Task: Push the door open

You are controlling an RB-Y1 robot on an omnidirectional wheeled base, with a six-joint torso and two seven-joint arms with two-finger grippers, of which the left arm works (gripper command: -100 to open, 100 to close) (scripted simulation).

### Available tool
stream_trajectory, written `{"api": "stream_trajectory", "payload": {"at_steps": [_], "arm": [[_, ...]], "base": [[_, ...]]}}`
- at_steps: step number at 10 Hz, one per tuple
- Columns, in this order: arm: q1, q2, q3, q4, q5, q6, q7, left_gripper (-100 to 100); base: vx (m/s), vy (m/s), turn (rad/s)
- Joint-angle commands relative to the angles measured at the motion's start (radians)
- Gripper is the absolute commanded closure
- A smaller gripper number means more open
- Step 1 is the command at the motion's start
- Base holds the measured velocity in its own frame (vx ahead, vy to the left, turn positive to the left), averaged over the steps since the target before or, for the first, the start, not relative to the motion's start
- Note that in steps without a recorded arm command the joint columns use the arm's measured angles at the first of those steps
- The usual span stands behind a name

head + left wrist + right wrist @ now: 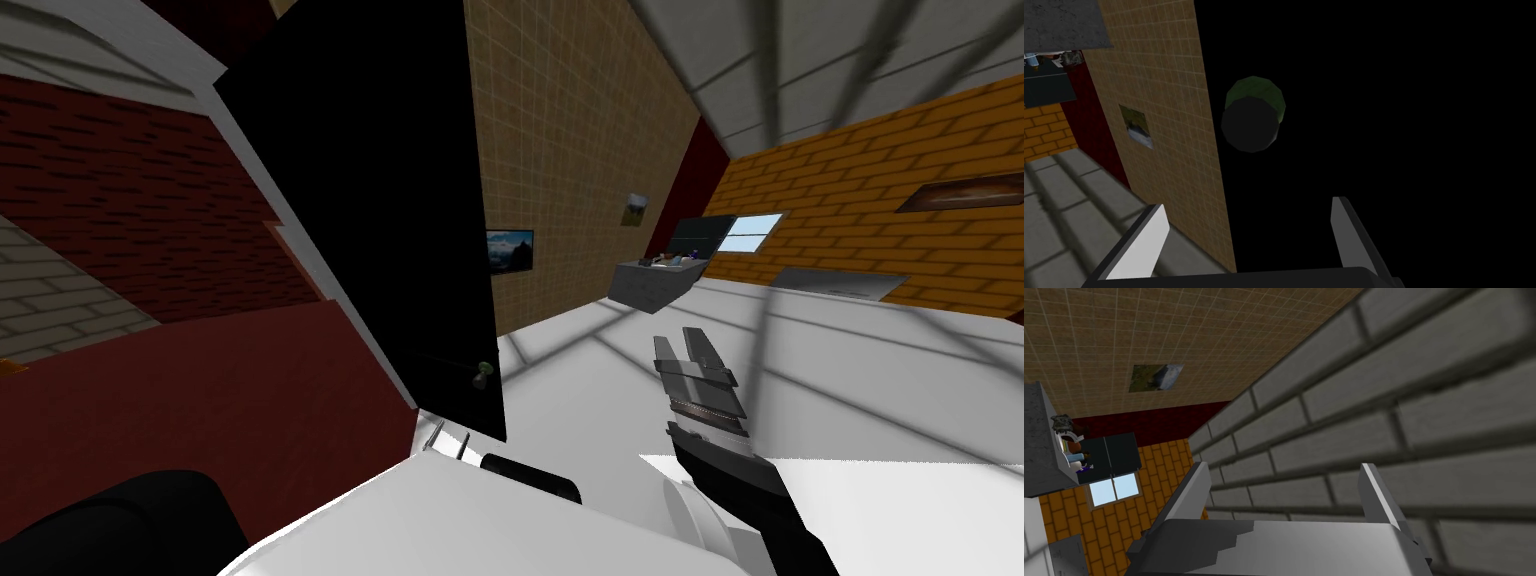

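Several items (668, 262) on grey counter past door (400, 250)

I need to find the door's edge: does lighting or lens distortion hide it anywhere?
Head view: rolled and splayed, so the door slants; flat black, unshaded, yet its edge stands out against the tan tiled wall. Left wrist view: same black door, dim green knob.
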Motion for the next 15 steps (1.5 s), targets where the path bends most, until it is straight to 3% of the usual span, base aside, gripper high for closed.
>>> {"api": "stream_trajectory", "payload": {"at_steps": [1,2,4,5,7,8,9,14,15], "arm": [[0.0,0.0,0.0,0.0,0.0,0.0,0.0,-100],[-0.01,0.028,0.003,0.001,0.002,0.009,0.0,-100],[-0.027,0.047,0.007,0.002,0.005,0.026,0.0,-100],[-0.035,0.045,0.008,0.002,0.006,0.033,0.001,-100],[-0.053,0.015,0.012,0.003,0.009,0.05,0.001,-100],[-0.047,0.026,0.011,-0.002,0.008,0.047,0.003,-100],[-0.047,0.026,0.011,-0.002,0.008,0.047,0.003,100],[-0.047,0.026,0.011,-0.002,0.008,0.047,0.003,100],[-0.046,0.04,0.026,0.004,0.031,0.049,0.0,-100]], "base": [[-0.019,-0.062,0.013],[0.089,-0.03,-0.024],[0.233,-0.037,-0.032],[0.223,0.007,-0.027],[0.225,-0.014,-0.014],[0.11,-0.004,-0.009],[-0.013,0.0,0.011],[-0.024,0.001,0.0],[-0.038,-0.098,0.216]]}}
